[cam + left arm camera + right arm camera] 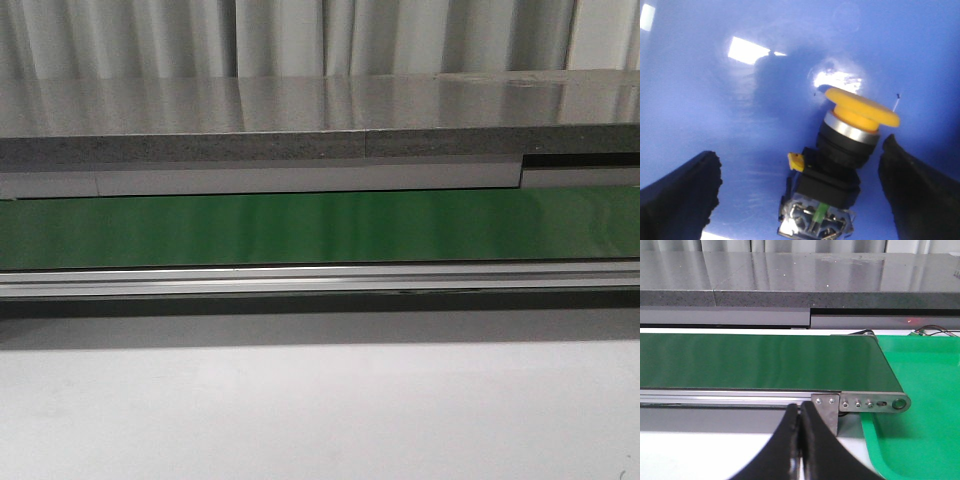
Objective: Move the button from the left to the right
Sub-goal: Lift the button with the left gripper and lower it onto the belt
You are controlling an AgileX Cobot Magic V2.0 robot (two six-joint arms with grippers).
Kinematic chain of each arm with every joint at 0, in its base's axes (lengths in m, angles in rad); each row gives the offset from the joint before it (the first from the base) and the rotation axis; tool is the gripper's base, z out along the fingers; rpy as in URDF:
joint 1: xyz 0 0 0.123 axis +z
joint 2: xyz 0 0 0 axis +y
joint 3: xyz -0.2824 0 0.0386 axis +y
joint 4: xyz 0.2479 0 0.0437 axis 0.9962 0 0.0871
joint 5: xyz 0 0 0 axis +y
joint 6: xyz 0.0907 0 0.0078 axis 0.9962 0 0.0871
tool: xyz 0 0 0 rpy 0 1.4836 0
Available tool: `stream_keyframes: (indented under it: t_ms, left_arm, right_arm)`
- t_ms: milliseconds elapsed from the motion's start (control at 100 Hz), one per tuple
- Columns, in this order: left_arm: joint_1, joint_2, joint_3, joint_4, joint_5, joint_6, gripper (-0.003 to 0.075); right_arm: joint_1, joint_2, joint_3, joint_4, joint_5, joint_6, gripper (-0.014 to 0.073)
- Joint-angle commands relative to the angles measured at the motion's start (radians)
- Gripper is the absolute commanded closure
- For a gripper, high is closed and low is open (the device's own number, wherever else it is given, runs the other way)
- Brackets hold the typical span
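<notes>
In the left wrist view the button (840,160) lies on its side on a blue surface (740,100). It has a round yellow cap (862,107), a silver ring, a black body and a clear base with a green mark. My left gripper (800,185) is open, its two black fingers (680,195) standing either side of the button without touching it. My right gripper (800,412) is shut and empty, in front of the conveyor's end. Neither gripper nor the button shows in the front view.
A green conveyor belt (320,228) with an aluminium rail (320,280) runs across the front view, a grey ledge (300,120) behind it and a white table (320,410) before it. In the right wrist view a green tray (920,405) lies past the belt's end.
</notes>
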Motion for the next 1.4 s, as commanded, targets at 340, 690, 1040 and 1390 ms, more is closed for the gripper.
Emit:
stream_keyframes:
  t_ms: [340,690,1040,1390]
  left_arm:
    - [0.0,-0.024,-0.028,-0.025,-0.018,0.002,0.024]
    - [0.0,-0.03,-0.054,-0.042,0.041,0.002,0.0675]
    - [0.0,-0.169,-0.172,-0.081,0.149,0.002,0.0741]
    - [-0.139,-0.221,-0.174,-0.164,0.181,0.082,0.0741]
  right_arm:
    - [-0.007,-0.018,-0.015,-0.002,-0.085,0.002,0.0661]
    - [-0.007,-0.018,-0.015,-0.002,-0.085,0.002,0.0661]
    - [-0.007,-0.018,-0.015,-0.002,-0.085,0.002,0.0661]
    - [-0.007,-0.018,-0.015,-0.002,-0.085,0.002,0.0661]
